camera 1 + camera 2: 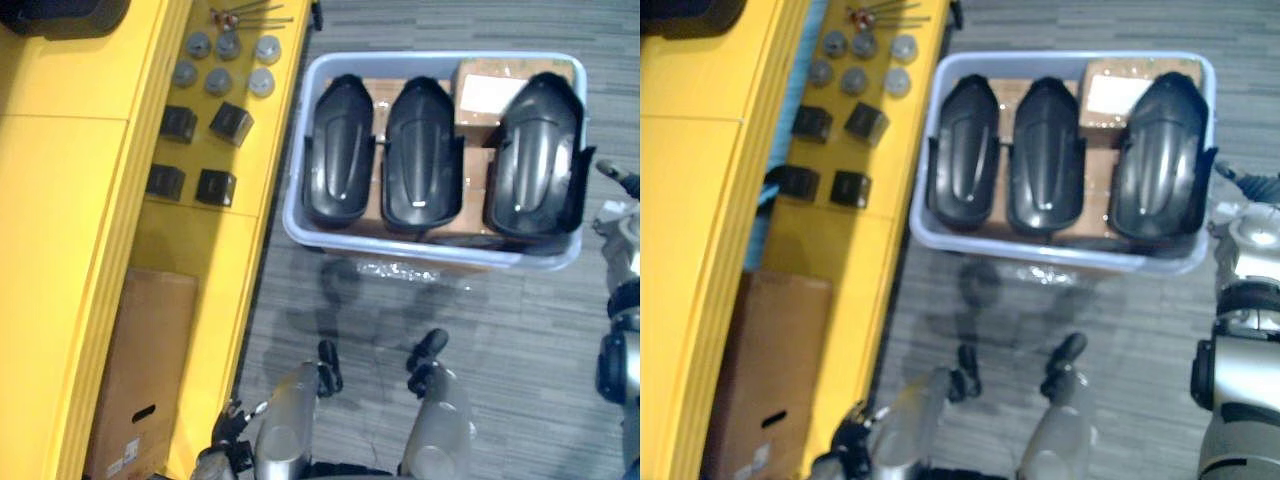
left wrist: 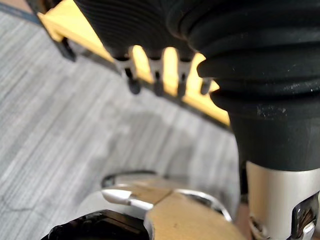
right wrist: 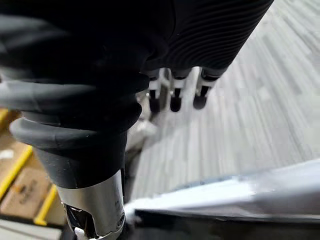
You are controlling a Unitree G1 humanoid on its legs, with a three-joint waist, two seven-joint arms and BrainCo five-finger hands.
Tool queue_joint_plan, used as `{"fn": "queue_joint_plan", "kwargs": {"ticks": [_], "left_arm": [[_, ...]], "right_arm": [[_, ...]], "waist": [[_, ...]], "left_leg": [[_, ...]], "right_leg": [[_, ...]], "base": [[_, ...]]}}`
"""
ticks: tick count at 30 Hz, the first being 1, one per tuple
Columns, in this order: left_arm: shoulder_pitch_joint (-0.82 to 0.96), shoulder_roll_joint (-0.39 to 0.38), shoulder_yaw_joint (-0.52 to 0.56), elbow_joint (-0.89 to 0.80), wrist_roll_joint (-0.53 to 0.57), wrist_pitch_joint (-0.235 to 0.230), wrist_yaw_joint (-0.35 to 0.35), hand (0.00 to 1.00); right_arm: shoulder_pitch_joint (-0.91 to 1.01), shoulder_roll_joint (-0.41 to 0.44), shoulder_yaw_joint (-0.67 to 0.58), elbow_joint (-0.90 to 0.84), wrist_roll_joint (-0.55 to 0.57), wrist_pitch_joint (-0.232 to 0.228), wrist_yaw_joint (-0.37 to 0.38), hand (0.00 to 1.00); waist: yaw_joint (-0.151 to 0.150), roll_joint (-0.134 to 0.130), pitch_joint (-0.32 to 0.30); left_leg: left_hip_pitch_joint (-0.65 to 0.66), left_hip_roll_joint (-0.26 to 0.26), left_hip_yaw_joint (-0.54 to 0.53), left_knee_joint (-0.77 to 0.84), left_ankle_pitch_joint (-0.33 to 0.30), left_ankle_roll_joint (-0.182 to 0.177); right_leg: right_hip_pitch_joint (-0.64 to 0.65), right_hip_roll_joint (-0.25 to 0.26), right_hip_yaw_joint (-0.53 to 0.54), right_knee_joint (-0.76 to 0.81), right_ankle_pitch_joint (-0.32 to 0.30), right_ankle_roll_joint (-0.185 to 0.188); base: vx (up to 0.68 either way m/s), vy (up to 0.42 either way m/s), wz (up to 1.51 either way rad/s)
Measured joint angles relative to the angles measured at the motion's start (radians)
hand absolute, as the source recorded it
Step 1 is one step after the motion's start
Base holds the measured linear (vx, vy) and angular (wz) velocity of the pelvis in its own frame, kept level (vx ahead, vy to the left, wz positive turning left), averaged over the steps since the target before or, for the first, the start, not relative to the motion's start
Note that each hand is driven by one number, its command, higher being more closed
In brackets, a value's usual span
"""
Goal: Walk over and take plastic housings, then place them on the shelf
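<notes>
1. While both hands hang low with nothing in them, the three plastic housings [image 1: 422,155] lie side by side in the pale bin [image 1: 430,252] on the floor before you, on top of cardboard boxes [image 1: 490,95]; none is taken yet
2. The left hand [image 2: 157,80] has its fingers straight and relaxed, and the right hand [image 3: 174,95] is the same
3. The housings look glossy and rounded, so I think a grasp over the back may slip; an edge seems safer
4. They lie almost touching, and the right one reaches over the bin wall, so if you lift one it may drag its neighbour or catch the rim
5. The right hand hangs just beside the bin's right corner; a careless reach may knock the bin
6. The yellow shelf [image 1: 60,200] on your left carries grey discs [image 1: 218,80] and black blocks [image 1: 230,123], which a housing may push; choose a bare part
7. The eye views give you housings, bin and shelf together. The wrist views give you the fingers: the right one has the bin's rim close to the hand, the left one the shelf's yellow edge past the fingers
</notes>
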Motion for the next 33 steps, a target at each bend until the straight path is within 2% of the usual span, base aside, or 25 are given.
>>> {"fn": "queue_joint_plan", "kwargs": {"ticks": [2, 6, 8, 10, 12, 13, 18, 23, 28, 30, 33], "left_arm": [[-0.001, -0.001, -0.002, 0.008, -0.004, -0.002, -0.001, 0.0], [-0.029, -0.009, -0.015, 0.036, -0.012, -0.006, -0.019, 0.0], [-0.029, -0.008, -0.029, 0.036, -0.019, -0.011, -0.02, 0.0], [-0.03, -0.006, -0.035, 0.036, -0.044, -0.013, -0.02, 0.0], [-0.03, -0.011, -0.046, 0.04, -0.05, -0.006, -0.021, 0.0], [-0.03, -0.011, -0.047, 0.04, -0.05, -0.003, -0.021, 0.0], [-0.03, -0.011, -0.049, 0.044, -0.05, 0.005, -0.021, 0.0], [-0.03, -0.011, -0.052, 0.046, -0.05, 0.003, -0.033, 0.0], [-0.03, -0.011, -0.057, 0.039, -0.057, -0.013, -0.038, 0.0], [-0.029, -0.01, -0.064, 0.027, -0.078, -0.023, -0.043, 0.0], [-0.025, -0.01, -0.066, -0.002, -0.079, -0.037, -0.044, 0.0]], "right_arm": [[-0.003, 0.0, 0.001, 0.035, -0.001, 0.014, 0.029, 0.0], [-0.021, -0.013, 0.02, 0.106, -0.006, 0.039, 0.078, 0.0], [-0.046, -0.021, 0.039, 0.126, -0.01, 0.057, 0.1, 0.0], [-0.061, -0.038, 0.04, 0.127, -0.011, 0.067, 0.119, 0.0], [-0.094, -0.067, 0.055, 0.151, -0.03, 0.097, 0.139, 0.0], [-0.097, -0.07, 0.061, 0.152, -0.031, 0.101, 0.143, 1.0], [-0.096, -0.115, 0.078, 0.177, -0.068, 0.124, 0.156, 1.0], [-0.094, -0.138, 0.103, 0.191, -0.164, 0.116, 0.147, 1.0], [-0.094, -0.139, 0.127, 0.189, -0.249, 0.082, 0.103, 1.0], [-0.092, -0.131, 0.142, 0.186, -0.289, 0.055, 0.089, 1.0], [-0.078, -0.106, 0.16, 0.161, -0.334, 0.051, 0.08, 1.0]], "waist": [[0.002, 0.002, 0.0], [0.009, 0.034, 0.023], [0.011, 0.04, 0.021], [0.02, 0.041, 0.021], [0.032, 0.059, 0.027], [0.034, 0.061, 0.027], [0.055, 0.062, 0.026], [0.054, 0.07, 0.021], [0.054, 0.07, 0.02], [0.054, 0.07, 0.02], [0.054, 0.069, 0.021]], "left_leg": [[-0.017, 0.001, 0.001, 0.003, 0.001, 0.0], [-0.021, -0.001, -0.002, 0.004, 0.002, 0.001], [-0.04, -0.001, -0.005, 0.006, 0.005, 0.004], [-0.056, -0.005, -0.009, 0.004, 0.012, 0.006], [-0.069, -0.014, -0.026, 0.006, 0.015, 0.007], [-0.073, -0.016, -0.03, 0.006, 0.015, 0.007], [-0.087, -0.017, -0.047, 0.01, 0.017, 0.008], [-0.087, -0.016, -0.05, 0.007, 0.019, 0.005], [-0.082, -0.014, -0.059, 0.008, 0.022, 0.003], [-0.077, -0.012, -0.058, 0.012, 0.022, 0.003], [-0.049, -0.004, -0.06, 0.014, 0.022, 0.002]], "right_leg": [[-0.018, 0.001, 0.001, 0.0, 0.002, -0.003], [-0.019, 0.0, 0.0, 0.0, 0.006, -0.002], [-0.035, 0.0, -0.004, 0.0, 0.006, -0.002], [-0.049, -0.003, -0.009, 0.0, 0.007, -0.003], [-0.052, -0.006, -0.018, 0.001, 0.007, -0.003], [-0.053, -0.007, -0.02, 0.001, 0.007, -0.003], [-0.054, -0.01, -0.036, 0.001, 0.005, -0.004], [-0.054, -0.009, -0.038, 0.005, 0.001, -0.007], [-0.051, -0.009, -0.041, 0.019, -0.006, -0.013], [-0.044, -0.009, -0.04, 0.021, -0.007, -0.014], [-0.012, -0.006, -0.043, 0.021, -0.008, -0.015]], "base": [[0.0, 0.0, 0.0], [0.0, 0.0, 0.0], [0.0, 0.009, 0.06], [0.0, 0.008, 0.08], [-0.01, 0.018, 0.14], [-0.01, 0.02, 0.16], [-0.01, 0.011, 0.07], [0.0, 0.0, 0.0], [-0.01, 0.001, 0.01], [-0.04, 0.014, 0.0], [-0.06, 0.01, 0.02]]}}
